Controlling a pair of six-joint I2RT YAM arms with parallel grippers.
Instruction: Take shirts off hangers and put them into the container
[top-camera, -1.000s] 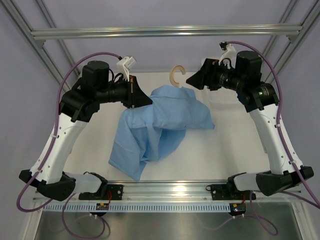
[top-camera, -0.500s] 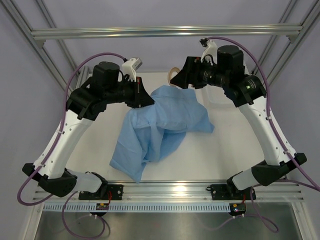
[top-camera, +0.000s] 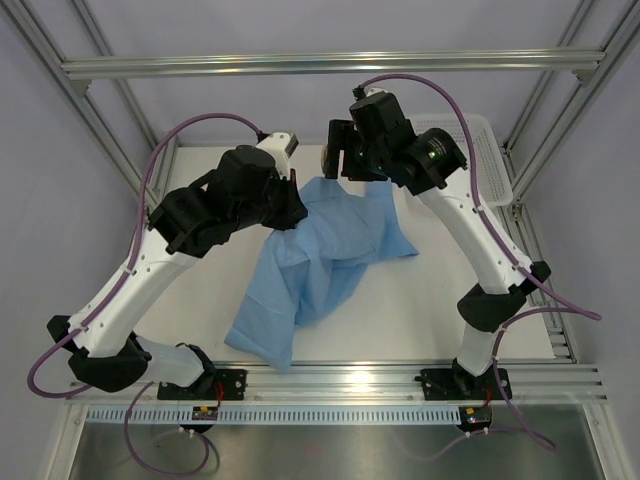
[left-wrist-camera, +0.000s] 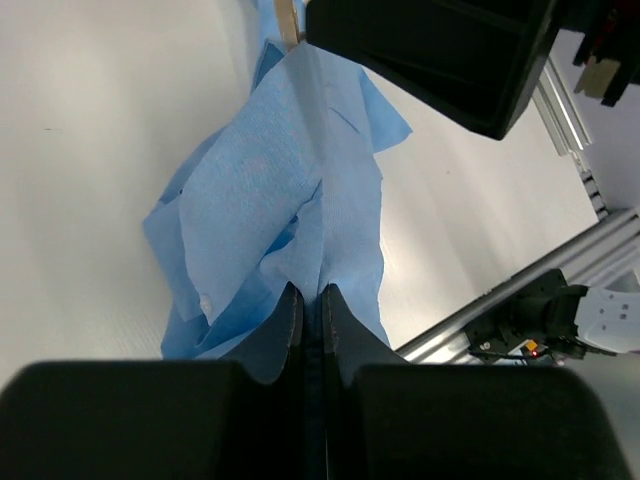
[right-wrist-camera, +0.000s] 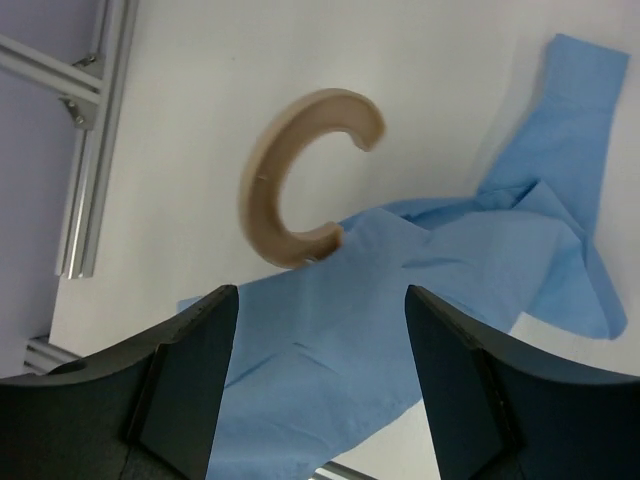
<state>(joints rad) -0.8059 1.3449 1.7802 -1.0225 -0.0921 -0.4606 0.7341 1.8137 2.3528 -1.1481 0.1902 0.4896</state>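
Note:
The light blue shirt (top-camera: 325, 255) lies crumpled mid-table, one end drawn up. My left gripper (top-camera: 293, 207) is shut on a fold of the shirt (left-wrist-camera: 265, 190); cloth comes out from between its jaws (left-wrist-camera: 312, 296). The tan hanger's curved hook (right-wrist-camera: 290, 180) sticks out from under the shirt's top edge (right-wrist-camera: 420, 290). My right gripper (right-wrist-camera: 318, 300) hovers open above that hook and collar, touching nothing. From above, the right gripper (top-camera: 340, 165) covers the hook. A sliver of the hanger (left-wrist-camera: 288, 20) shows in the left wrist view. The white container (top-camera: 497, 165) stands at the back right.
Aluminium frame rails (top-camera: 330, 65) cross the back and run down both sides. The right arm's black wrist (left-wrist-camera: 440, 50) hangs close above the shirt, just beyond my left gripper. A rail (right-wrist-camera: 90, 150) borders the table left of the hook.
The right arm swung left from beside the container to over the hanger hook, uncovering the container. The left arm sank a little, still holding its fold of shirt.

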